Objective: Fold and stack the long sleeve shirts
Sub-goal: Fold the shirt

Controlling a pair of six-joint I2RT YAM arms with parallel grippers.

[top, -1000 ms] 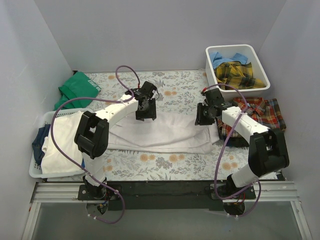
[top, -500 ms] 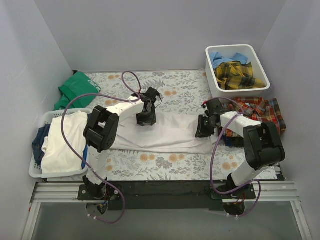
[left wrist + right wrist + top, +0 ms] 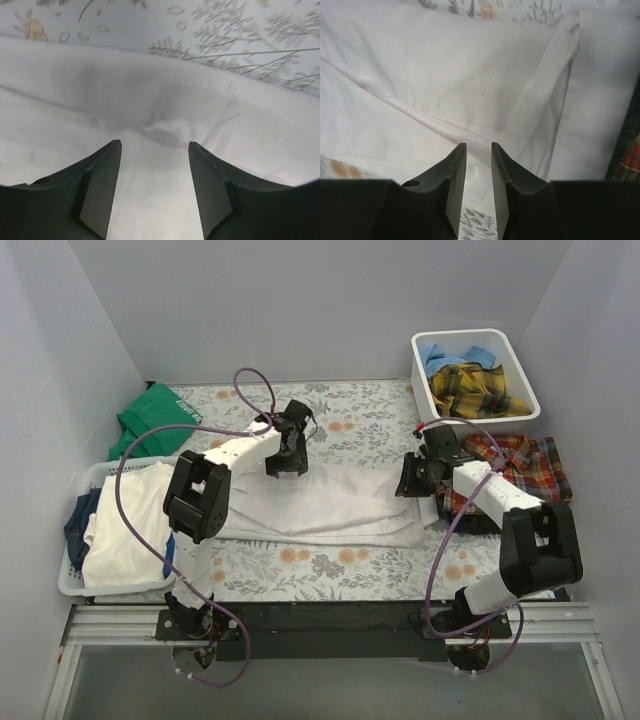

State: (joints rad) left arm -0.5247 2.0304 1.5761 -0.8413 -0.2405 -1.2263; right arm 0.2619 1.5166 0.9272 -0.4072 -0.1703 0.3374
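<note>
- left gripper [image 3: 155, 146]: fingers apart, over far edge of white shirt [image 3: 330, 505];
- right gripper [image 3: 479, 146]: fingers nearly together, narrow gap; can't tell if cloth is pinched;
- white shirt spread on floral cover [image 3: 360, 425]; red plaid [image 3: 525, 462] just right of it

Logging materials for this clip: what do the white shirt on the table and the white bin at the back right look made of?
White shirt: thin, soft cloth with a matte look, probably cotton or a blend; it lies limp and flat, with creases and folded ridges. White bin: rigid plastic by the look, with a smooth surface, straight walls that hold their shape and a moulded rim.
</note>
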